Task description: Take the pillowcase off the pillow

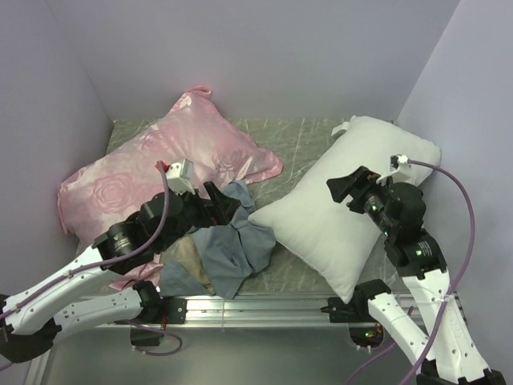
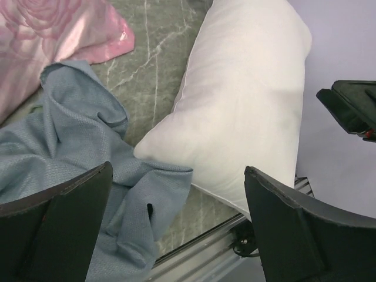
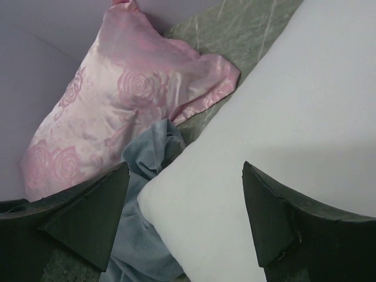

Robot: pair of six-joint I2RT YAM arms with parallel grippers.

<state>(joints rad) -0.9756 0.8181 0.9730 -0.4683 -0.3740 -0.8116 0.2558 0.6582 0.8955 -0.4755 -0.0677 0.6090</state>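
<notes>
Blue-grey woven fabric pillowcase (image 1: 232, 249) lies crumpled beneath the left end effector (image 1: 220, 200), touching a corner of the plump white pillow (image 1: 321, 224) that the right end effector (image 1: 346, 186) hovers over; both are spread wide, holding nothing.

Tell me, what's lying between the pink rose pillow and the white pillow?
In the top view, the crumpled blue-grey pillowcase lies between them near the front; farther back it is bare table.

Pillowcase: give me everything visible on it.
The pillowcase is dull blue-grey woven fabric, matte, with a tan lining showing near its mouth. It is fully off, crumpled in a creased heap near the table front edge, between the pink rose pillow and the white pillow, whose corner presses against it. The open left end effector hangs over it; contact unclear.
</notes>
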